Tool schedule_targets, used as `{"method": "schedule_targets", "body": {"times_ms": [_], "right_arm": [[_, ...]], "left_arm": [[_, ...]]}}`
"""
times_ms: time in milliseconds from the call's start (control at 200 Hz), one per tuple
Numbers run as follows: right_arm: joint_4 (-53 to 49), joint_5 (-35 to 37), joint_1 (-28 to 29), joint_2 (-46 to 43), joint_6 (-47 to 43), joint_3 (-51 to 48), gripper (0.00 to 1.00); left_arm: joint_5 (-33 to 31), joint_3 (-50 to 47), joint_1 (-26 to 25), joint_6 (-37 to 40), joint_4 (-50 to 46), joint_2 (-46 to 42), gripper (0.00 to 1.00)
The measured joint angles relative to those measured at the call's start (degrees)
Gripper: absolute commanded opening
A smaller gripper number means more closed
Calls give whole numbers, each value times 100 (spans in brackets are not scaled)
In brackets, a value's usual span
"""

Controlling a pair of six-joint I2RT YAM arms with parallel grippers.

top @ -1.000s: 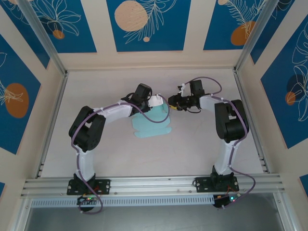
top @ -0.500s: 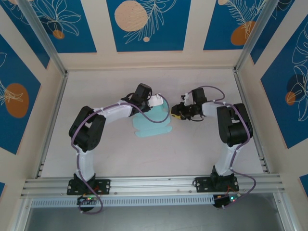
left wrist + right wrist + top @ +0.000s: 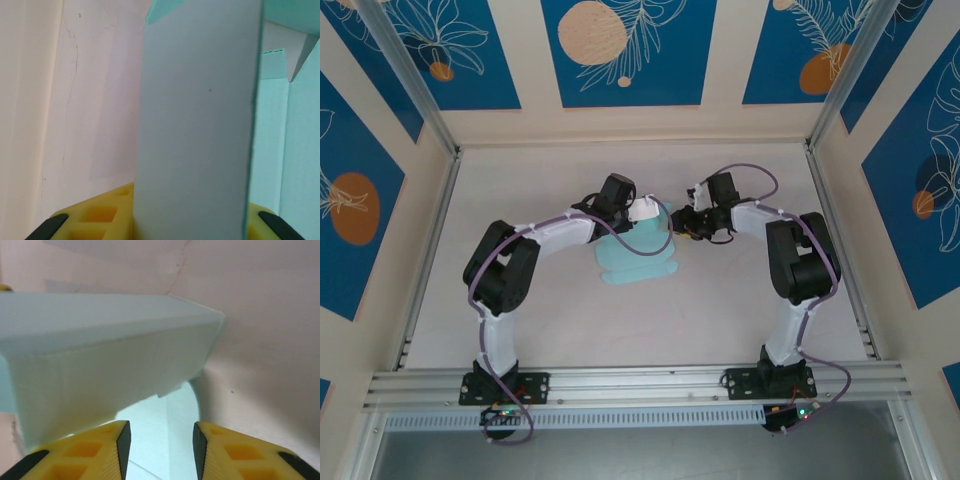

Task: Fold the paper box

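1. While the paper box (image 3: 638, 262) lies near the middle of the table (image 3: 740, 300) as a mostly flat pale-blue sheet, one panel at its far edge stands raised at the left gripper (image 3: 645, 212).
2. In the left wrist view that panel covers the gap between the left fingers (image 3: 95, 220). I cannot tell whether they pinch it or only prop it.
3. The right gripper (image 3: 681, 227) sits just beside the sheet's right edge. Its fingers (image 3: 90, 447) are partly open with nothing between them (a folded wall hangs just ahead).
4. The step in hand looks like raising a side wall. The right gripper should press low, near the crease, so the card bends there and does not buckle.
5. The left gripper should act as the anchor, because thin card slides easily.
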Motion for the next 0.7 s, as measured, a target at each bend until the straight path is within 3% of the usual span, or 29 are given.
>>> {"method": "schedule_targets", "body": {"times_ms": [110, 210, 300, 460, 590, 700], "right_arm": [[-81, 223, 33, -103, -111, -105, 46], [-96, 232, 13, -232, -240, -111, 53], [-48, 153, -28, -433, -358, -146, 54], [350, -278, -260, -863, -420, -492, 50], [680, -557, -656, -1064, -175, -811, 34], [623, -610, -885, -922, 52, -673, 31]], "left_arm": [[-11, -9, 0, 11, 20, 0, 26], [-11, -9, 0, 11, 22, 0, 26], [-11, -9, 0, 11, 22, 0, 25], [-13, -9, 0, 11, 22, 0, 25], [-15, -9, 0, 11, 22, -2, 25], [-24, -9, 0, 11, 24, 0, 26]]}}
